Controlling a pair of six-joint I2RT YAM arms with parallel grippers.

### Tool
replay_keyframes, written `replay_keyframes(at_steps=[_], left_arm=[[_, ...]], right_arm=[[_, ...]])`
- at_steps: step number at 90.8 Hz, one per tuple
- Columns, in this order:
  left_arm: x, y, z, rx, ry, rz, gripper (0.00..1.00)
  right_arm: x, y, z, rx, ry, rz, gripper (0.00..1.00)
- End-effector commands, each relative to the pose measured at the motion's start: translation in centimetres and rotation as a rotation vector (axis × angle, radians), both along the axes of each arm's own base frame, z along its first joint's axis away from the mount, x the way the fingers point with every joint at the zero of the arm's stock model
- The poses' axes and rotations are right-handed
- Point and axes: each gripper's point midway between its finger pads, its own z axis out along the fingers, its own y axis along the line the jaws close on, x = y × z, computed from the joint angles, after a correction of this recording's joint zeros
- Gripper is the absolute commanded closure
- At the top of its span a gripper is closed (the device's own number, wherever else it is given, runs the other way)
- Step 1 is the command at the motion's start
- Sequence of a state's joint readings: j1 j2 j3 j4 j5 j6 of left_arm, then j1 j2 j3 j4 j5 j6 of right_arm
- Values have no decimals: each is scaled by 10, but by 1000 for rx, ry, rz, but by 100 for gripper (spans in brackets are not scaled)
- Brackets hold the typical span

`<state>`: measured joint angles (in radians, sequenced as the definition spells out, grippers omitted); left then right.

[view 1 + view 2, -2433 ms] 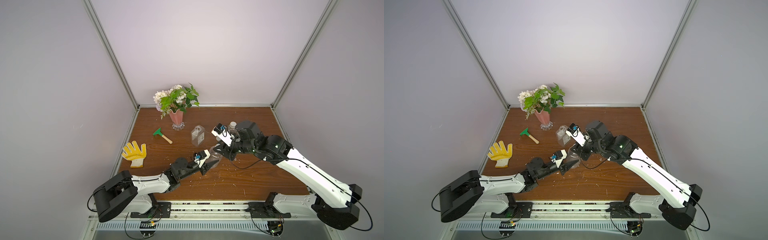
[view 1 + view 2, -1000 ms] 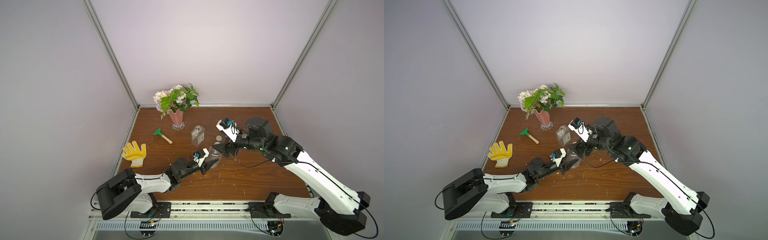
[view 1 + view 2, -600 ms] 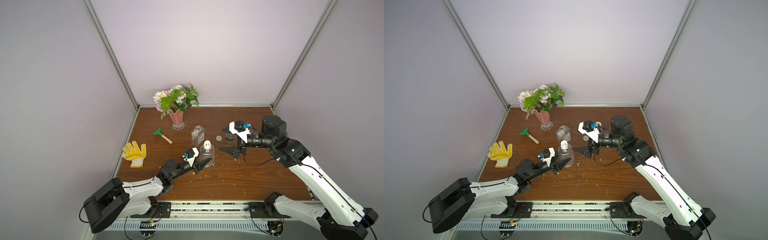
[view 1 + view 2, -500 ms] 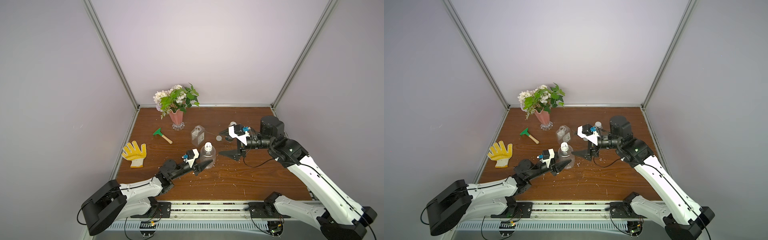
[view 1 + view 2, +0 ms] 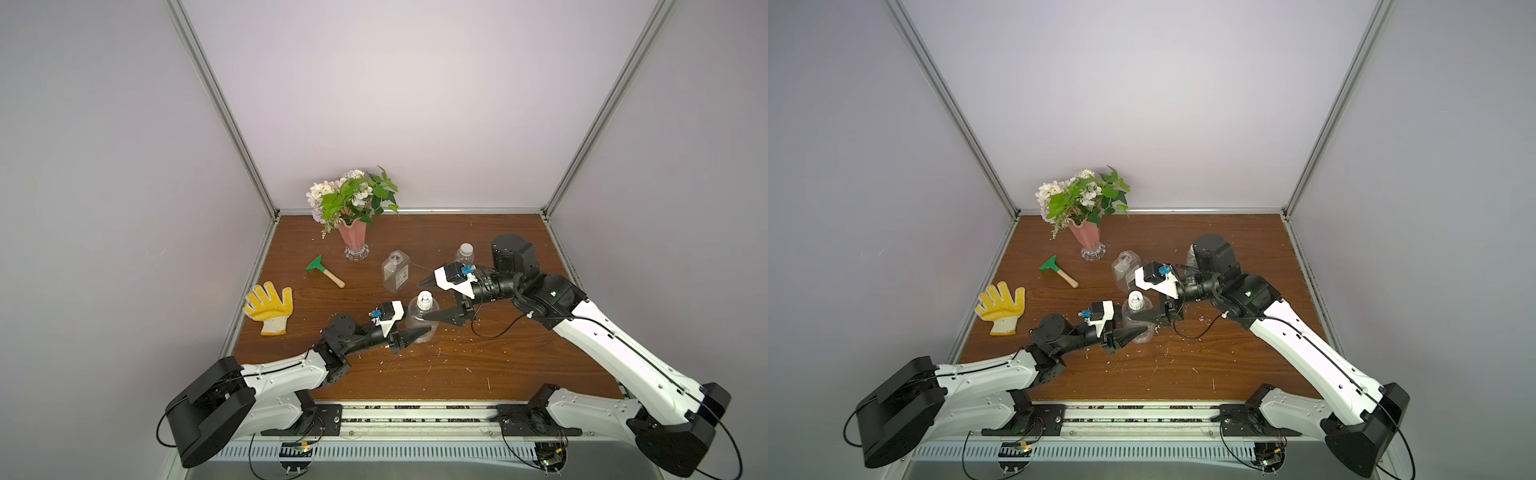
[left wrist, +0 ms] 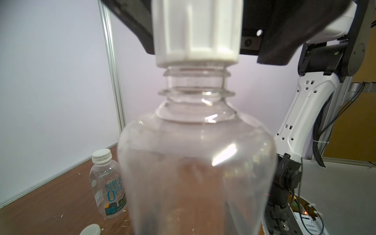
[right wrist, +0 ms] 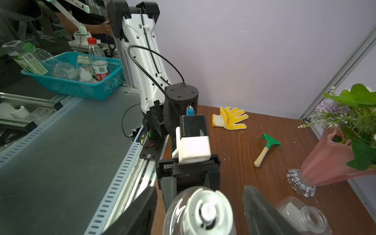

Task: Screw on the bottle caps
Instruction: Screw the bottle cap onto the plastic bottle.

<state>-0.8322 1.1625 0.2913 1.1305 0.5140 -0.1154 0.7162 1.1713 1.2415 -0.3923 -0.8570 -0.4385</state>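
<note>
The rounded bottle is held upright above mid-table, the ribbed cap perched on its neck with threads still showing. The left claw is clamped low on its body, and the right claw straddles the cap, both fingers clear of it. The uncapped square bottle crowds in just behind, with a small capped bottle and a loose cap nearby. The pink vase, green scraper and yellow glove sit well apart on the left arm's side.
</note>
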Motion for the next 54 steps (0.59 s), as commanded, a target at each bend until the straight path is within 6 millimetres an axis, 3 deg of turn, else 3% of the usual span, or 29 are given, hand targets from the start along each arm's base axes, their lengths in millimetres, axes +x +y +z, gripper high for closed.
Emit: replay_keyframes(at_steps=[1,54], left_arm=[[2,-1,13,-23,-35,-8,55],[7,0,8,-12,-31,24,56]], right_arm=[[0,3,17,22,-29,-3,33],[6,5,11,-10,6,-35,44]])
